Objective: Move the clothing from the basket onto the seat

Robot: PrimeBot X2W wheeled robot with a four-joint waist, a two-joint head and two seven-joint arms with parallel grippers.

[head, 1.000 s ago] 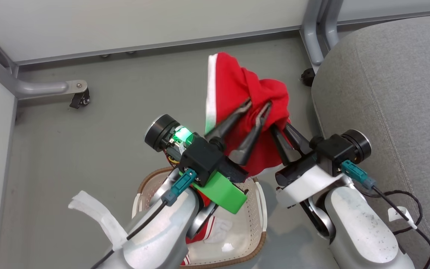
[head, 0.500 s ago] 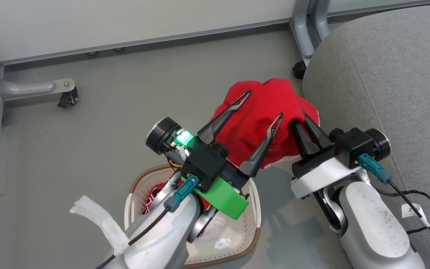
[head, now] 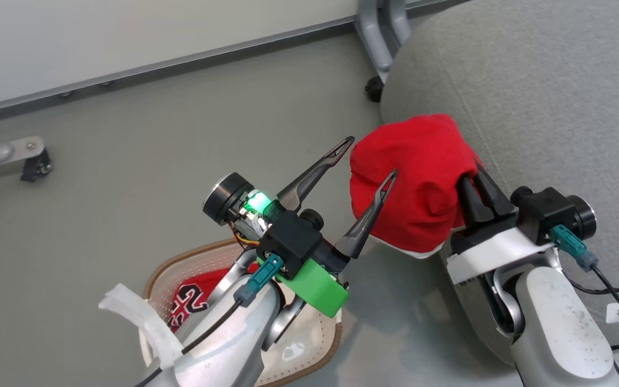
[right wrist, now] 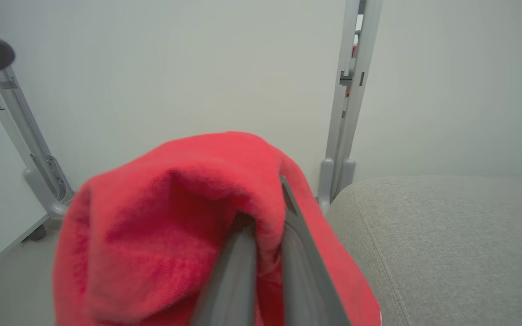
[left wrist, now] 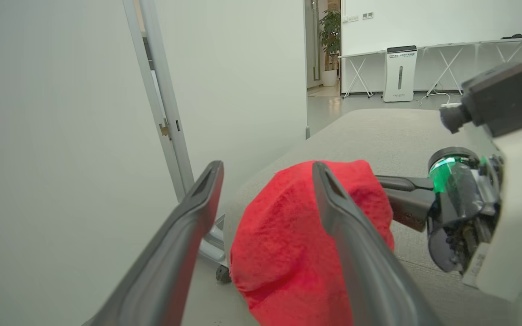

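So, the plain red garment (head: pixel 417 177) is bunched up and clamped in the right jaws, which are pinched together on a fold of it (best seen in the right wrist view). It's hung right at the rounded edge of the grey seat (head: pixel 530 80), with a good part of it out over the floor (head: pixel 127 161) and the white trim (head: pixel 411 250) dangling lowest. Whether the cushion is actually touched can't be told from here. The left jaws are spread wide with nothing held, one finger just in front of the cloth.

The step in hand is judged to be the drop-off, roughly halfway through the job, since the lettered jersey (head: pixel 190 296) is left in the basket (head: pixel 165 267). To get it done well, the bundle should probably be carried further in over the cushion before anything is let go. Released here, it'd likely be lost down the side. It's best lowered close to the fabric first, too. The left jaws are better kept clear so nothing gets snagged.
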